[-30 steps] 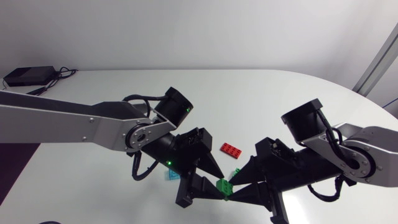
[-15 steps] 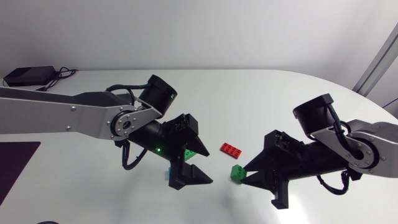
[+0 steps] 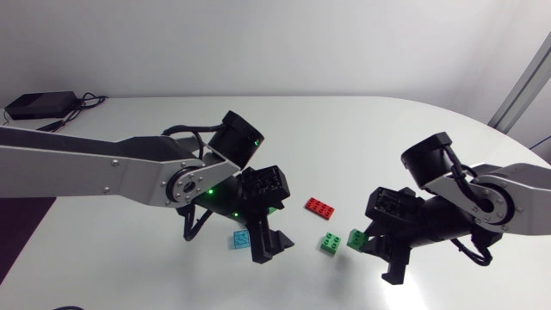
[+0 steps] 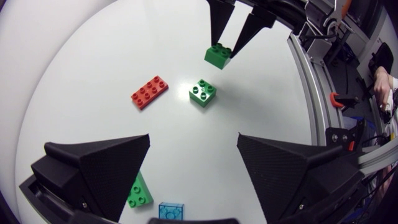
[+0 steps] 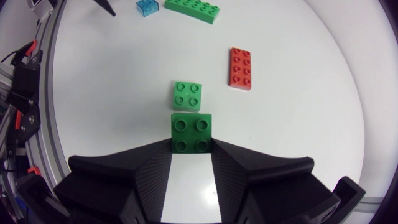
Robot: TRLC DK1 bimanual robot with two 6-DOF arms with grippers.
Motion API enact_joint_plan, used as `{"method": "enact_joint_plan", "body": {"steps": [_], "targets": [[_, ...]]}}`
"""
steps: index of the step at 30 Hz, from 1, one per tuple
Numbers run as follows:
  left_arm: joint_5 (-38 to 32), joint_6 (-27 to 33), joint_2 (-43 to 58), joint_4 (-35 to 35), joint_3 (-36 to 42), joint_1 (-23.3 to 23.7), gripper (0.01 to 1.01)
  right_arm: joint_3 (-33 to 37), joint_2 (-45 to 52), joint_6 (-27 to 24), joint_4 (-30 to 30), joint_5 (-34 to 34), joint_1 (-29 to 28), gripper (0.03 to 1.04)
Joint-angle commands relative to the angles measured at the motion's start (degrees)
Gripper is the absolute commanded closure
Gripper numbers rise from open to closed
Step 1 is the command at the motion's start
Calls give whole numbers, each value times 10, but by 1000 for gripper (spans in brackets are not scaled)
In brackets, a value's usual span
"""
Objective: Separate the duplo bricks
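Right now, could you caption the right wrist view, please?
Right gripper shut on a green brick; a second green brick and a red brick lie ahead.

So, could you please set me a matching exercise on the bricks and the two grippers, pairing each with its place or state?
Things:
1. red brick
2. blue brick
3. right gripper
4. left gripper

Places or states:
A. open, holding nothing
B. shut on the held green brick
C. next to the long green brick
D. beside the loose green brick

Pairs: 1-D, 2-C, 3-B, 4-A
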Motion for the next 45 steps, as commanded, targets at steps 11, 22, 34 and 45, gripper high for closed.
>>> {"method": "enact_joint_plan", "body": {"steps": [11,22,34,45], "targets": [[-26,-10,6,1,-25,15,46,23,121,13,13,50,56,777],[-27,-7,-6,0,-37,22,48,31,160,35,45,58,64,777],[-37,-8,-17,-2,-34,20,46,30,126,33,18,68,62,66],[-46,-12,-67,-19,-45,23,46,40,10,59,-27,68,61,66]]}}
